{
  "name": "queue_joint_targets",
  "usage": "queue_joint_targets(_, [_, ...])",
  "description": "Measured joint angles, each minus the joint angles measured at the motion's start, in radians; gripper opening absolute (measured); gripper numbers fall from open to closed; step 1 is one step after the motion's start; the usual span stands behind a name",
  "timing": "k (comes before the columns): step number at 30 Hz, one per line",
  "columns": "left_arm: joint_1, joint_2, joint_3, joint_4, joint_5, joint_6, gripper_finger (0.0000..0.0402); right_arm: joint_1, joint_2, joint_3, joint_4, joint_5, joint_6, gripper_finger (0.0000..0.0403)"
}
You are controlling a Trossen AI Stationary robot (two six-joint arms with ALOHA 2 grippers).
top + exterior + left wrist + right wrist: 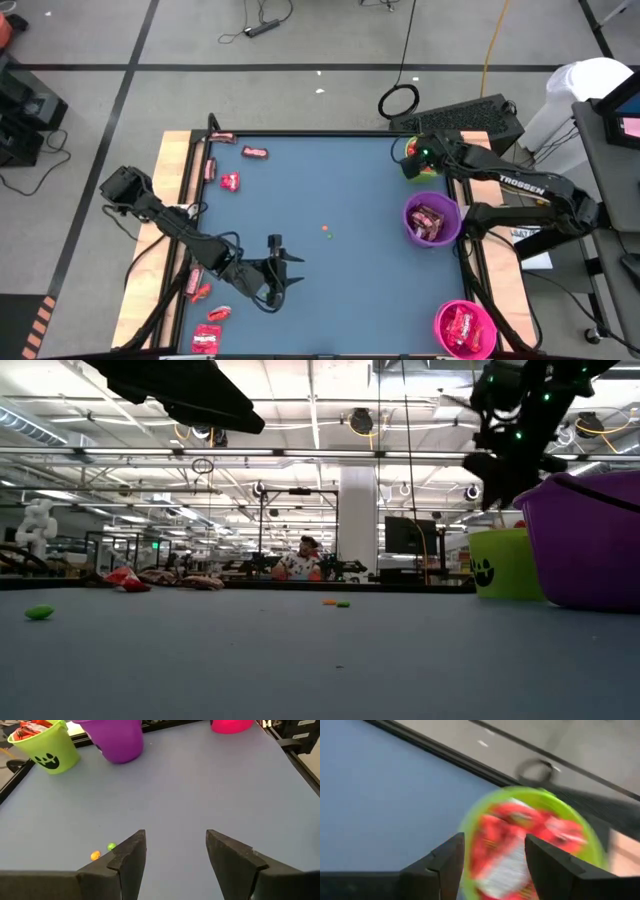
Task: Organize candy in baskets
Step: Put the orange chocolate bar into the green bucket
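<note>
Right wrist view: my right gripper [490, 865] hangs directly over the green basket [470, 827], jaws apart, nothing gripped; candy [510, 845] lies below them, presumably dropped there. Left gripper [175, 860] parked, spread, empty.

From above we see a blue-topped counter [330, 270]. Our right hand [410, 160] hangs over the lime green plastic basket [411, 149] at the far right corner, mostly hiding it. Just nearer sits a purple round plastic basket [432, 218] and, at the near right corner, a bright pink one [464, 327], both holding shiny red wrapped candy [229, 181]. More pieces lie scattered along the left edge. Our left hand [290, 270] hovers at near left, fingers spread.
</note>
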Motion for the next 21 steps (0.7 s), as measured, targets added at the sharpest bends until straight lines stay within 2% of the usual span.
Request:
queue_joint_targets(8, [0.016, 0.0, 0.0, 0.0, 0.009, -0.023, 0.0212, 0.32, 0.007, 0.0, 0.278, -0.035, -0.026, 0.0189])
queue_joint_targets(13, [0.014, -0.005, 0.001, -0.079, 0.135, -0.023, 0.0212, 0.514, 0.06, 0.0, 0.474, -0.037, -0.053, 0.0189])
queue_joint_targets(17, [-0.031, -0.008, 0.059, -0.344, 0.269, -0.166, 0.0212, 0.632, 0.119, 0.0, 0.571, -0.037, -0.075, 0.0189])
queue_joint_targets(21, [-0.094, -0.009, 0.152, -0.701, 0.426, -0.469, 0.0212, 0.701, 0.18, 0.0, 0.607, -0.035, -0.078, 0.0189])
